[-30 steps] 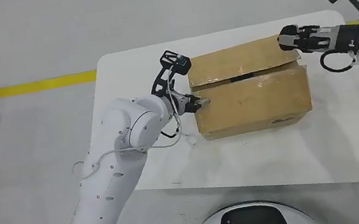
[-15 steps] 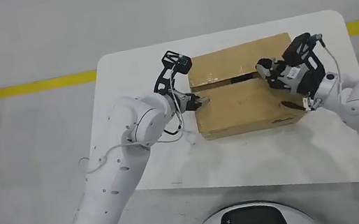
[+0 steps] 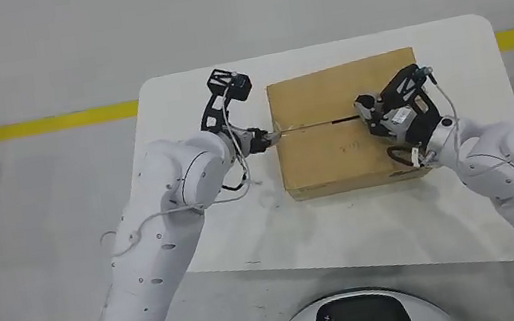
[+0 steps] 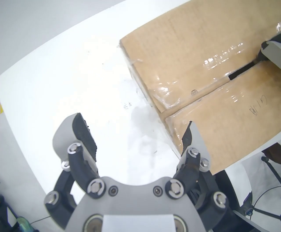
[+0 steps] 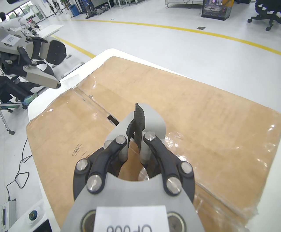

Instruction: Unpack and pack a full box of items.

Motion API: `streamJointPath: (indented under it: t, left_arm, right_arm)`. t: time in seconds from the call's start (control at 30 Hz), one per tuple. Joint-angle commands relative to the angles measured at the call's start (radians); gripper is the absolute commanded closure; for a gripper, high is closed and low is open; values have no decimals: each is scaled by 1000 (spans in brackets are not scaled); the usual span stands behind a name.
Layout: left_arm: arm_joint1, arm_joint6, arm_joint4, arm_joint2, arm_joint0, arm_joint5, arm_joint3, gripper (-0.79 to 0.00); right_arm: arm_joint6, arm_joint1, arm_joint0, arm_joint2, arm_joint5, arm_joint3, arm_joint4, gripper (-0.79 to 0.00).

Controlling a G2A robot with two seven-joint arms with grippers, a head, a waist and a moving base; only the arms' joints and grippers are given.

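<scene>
Two cardboard flaps meet along a centre seam [image 3: 317,126] on top of the box [image 3: 337,153], which sits in the middle of the white table [image 3: 187,101] with its lid lying flat.

The right gripper [image 5: 138,119] has its fingers pinched together on nothing. Its tips are set down at the seam, and they seem to touch the board there. This looks like a way to press the flaps level, since a short dark slot [image 4: 238,73] beside the tips shows the two edges do not quite meet.

The left gripper [image 4: 135,127] is spread wide and empty, just beside the end of the box where the seam runs out to the edge. One finger sits close to the corner of the nearer flap. Its position suggests it is there to steady that end, or to take a flap edge when the lid has to be lifted.

The box is plain brown corrugated board, matt and stiff, with crisp square corners. Strips of clear tape [image 4: 169,87] along the end and seam are glossy and wrinkled and could be slippery under rubber pads. The finger pads [image 4: 84,134] are black and coarse, backed by smooth grey metal.
</scene>
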Motion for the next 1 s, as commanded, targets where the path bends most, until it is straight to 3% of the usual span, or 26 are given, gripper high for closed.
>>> streamJointPath:
  t: [0.0, 0.27, 0.6, 0.77, 0.97]
  left_arm:
    - [10, -24, 27, -37, 37, 24, -38, -785]
    - [36, -64, 168, -81, 185, 47, -109, -785]
    - [36, -60, 174, -78, 188, 39, -107, -785]
    - [45, -41, 414, -19, 195, -83, -69, -785]
    - [29, 44, 549, 55, 171, -117, 3, -785]
  right_arm:
    - [-2, -2, -2, 1, -1, 0, 0, 0]
    - [-2, -9, 5, 4, -9, 10, 21, 0]
    - [34, -18, 2, 23, -9, 21, 125, 0]
    - [46, -20, -1, 33, -10, 23, 134, 0]
    - [48, -23, -6, 40, -9, 20, 137, 0]
